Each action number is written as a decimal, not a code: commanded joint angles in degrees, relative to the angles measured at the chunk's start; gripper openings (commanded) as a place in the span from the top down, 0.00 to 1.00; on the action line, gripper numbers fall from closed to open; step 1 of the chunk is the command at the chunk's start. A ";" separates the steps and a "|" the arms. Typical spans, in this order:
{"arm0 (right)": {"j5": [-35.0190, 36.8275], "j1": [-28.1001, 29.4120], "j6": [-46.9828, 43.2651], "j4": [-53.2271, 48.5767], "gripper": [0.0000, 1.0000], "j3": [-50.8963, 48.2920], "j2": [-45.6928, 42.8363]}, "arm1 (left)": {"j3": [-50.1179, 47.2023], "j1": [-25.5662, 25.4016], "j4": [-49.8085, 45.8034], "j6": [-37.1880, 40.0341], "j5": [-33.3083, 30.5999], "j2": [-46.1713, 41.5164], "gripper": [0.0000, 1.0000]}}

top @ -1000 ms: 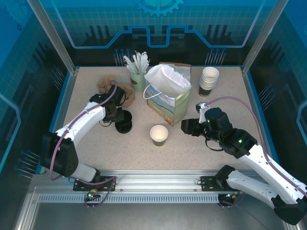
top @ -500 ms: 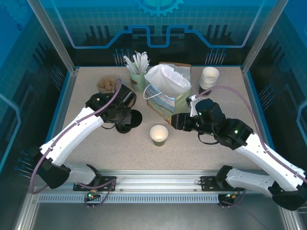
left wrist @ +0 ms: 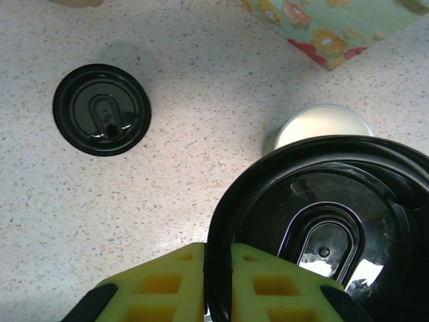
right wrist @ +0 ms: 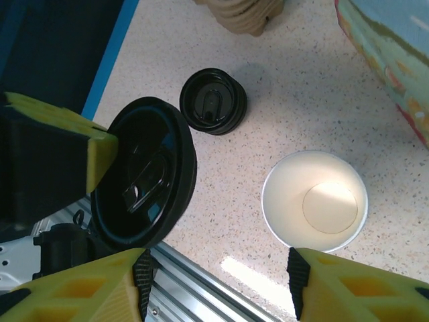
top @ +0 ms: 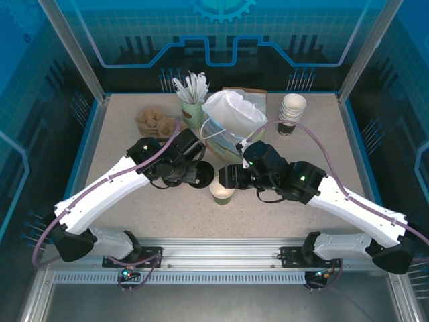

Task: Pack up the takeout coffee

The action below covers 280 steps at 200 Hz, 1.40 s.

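Plainly saw a small paper cup with dark olive sides and a white inside (top: pixel 222 191) standing upright and lidless just in front of a pastel floral paper bag (top: pixel 223 137). Noted crumpled white tissue (top: pixel 231 109) puffing from the bag's mouth. Found the left gripper (left wrist: pixel 218 272) clenched, its blocky yellow pads (left wrist: pixel 167 282) pinching the rim of a glossy round black plastic lid (left wrist: pixel 328 228), held tilted in front of the bag, left of the cup. Found the right gripper (right wrist: pixel 218 285) released, pads spread wide with nothing between, hovering in front of the bag over the cup. Spotted a second black lid (left wrist: pixel 102 109) lying flat left of the bag. Made out a stack of white-rimmed paper cups (top: pixel 292 111) right of the bag, then a green cup of white sticks (top: pixel 193 111) and a tan heap (top: pixel 153 122) to its left. Registered a speckled beige tabletop (top: pixel 110 144), a grooved aluminium rail (top: pixel 221 258) well in front of the bag, and blue translucent walls (top: pixel 221 33) behind it.
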 commanded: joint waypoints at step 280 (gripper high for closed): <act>-3.54 -5.41 6.34 3.20 0.94 -6.05 -1.14 | 6.44 -5.20 5.40 0.01 4.19 5.45 0.76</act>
